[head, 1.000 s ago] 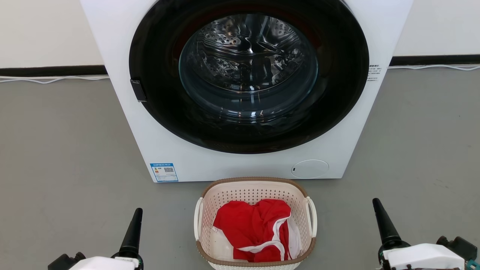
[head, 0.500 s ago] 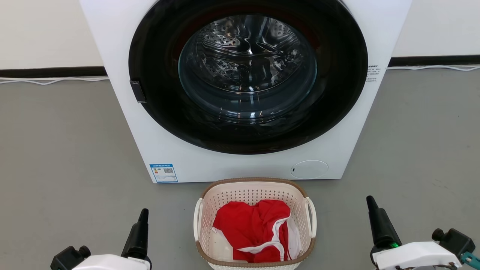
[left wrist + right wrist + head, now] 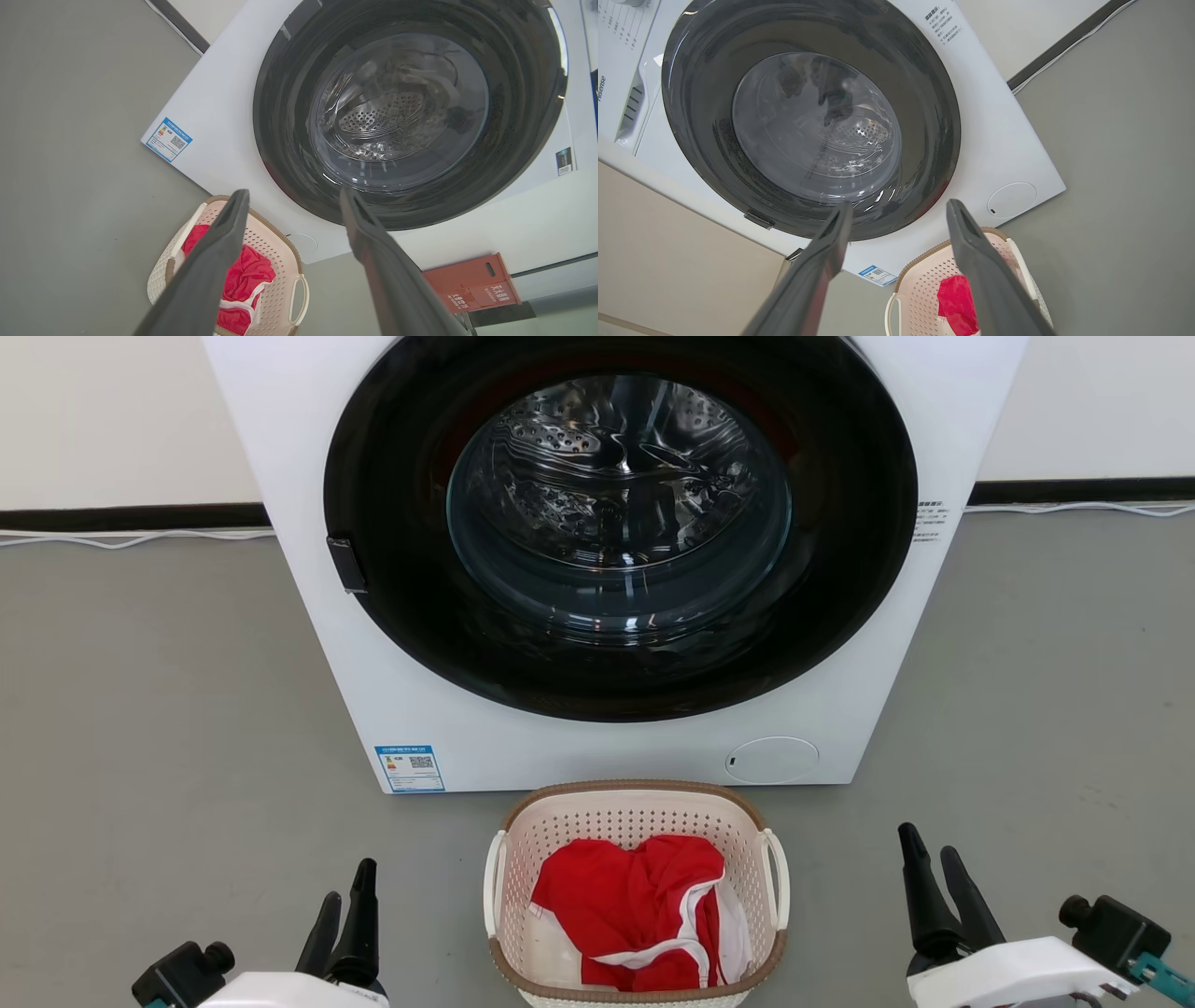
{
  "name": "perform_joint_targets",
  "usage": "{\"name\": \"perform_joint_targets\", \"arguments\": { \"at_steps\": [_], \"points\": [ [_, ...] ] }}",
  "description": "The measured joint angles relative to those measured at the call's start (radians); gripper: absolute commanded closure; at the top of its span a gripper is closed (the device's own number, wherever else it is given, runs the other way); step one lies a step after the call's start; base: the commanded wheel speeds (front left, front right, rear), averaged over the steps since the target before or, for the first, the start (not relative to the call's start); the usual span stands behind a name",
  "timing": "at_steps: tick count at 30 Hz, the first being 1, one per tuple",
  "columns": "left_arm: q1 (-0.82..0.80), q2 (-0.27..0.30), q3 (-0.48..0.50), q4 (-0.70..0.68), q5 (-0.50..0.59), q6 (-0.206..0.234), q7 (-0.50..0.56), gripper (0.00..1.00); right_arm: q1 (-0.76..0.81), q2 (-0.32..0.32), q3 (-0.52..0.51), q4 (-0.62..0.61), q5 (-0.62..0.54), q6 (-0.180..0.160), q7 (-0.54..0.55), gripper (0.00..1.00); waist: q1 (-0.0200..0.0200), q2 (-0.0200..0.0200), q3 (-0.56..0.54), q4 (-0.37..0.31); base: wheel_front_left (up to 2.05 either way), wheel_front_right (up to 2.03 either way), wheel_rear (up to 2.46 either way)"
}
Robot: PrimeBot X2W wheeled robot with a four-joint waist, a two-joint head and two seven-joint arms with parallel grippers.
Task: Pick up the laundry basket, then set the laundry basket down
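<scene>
Both tools are seen parted and holding nothing. In the head view the left tool (image 3: 347, 882) is held low over the grey floor (image 3: 140, 709), its two dark fingers pointing up and slightly spread; in its own wrist view the left tool (image 3: 293, 191) is shown with a wide gap between the fingers. The right tool (image 3: 926, 840) is likewise spread, and the same open gap is seen at the right tool (image 3: 899, 203) in its wrist view.

The laundry basket (image 3: 635, 787) is set on the floor between the two tools, to the right of the left tool and to the left of the right one, apart from both. Its white side handles are untouched. A crumpled red garment (image 3: 625, 905) with white trim is held inside it.

Beyond the tools and just behind the basket, a white washing machine (image 3: 280, 429) is placed, its round dark door (image 3: 401, 616) closed. A blue label (image 3: 409, 766) is fixed at the lower corner nearer the left tool. A red box (image 3: 472, 284) is seen beside the machine in the left wrist view.
</scene>
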Motion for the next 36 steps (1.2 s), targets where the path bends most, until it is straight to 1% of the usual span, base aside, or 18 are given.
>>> {"name": "perform_joint_targets", "arguments": {
  "at_steps": [3,19,36],
  "points": [
    [0.0,0.0,-0.004,-0.005,0.031,0.007,-0.008,0.0,0.0,0.0,0.005,0.0,-0.038,0.0,-0.009,0.0,0.0,0.0,0.001,0.001,0.0,0.0,0.0],
    [0.004,0.002,-0.013,-0.027,0.231,0.008,-0.052,0.0,0.005,-0.002,0.022,-0.006,-0.243,0.0,-0.06,0.0,-0.0001,0.0,0.0,-0.004,0.0,0.0,0.0],
    [0.02,0.006,-0.028,-0.045,0.437,0.008,-0.104,0.0,0.009,-0.006,0.021,-0.012,-0.431,0.0,-0.105,0.0,0.0,0.0,-0.004,-0.011,0.0,0.0,0.0]
  ]
}}
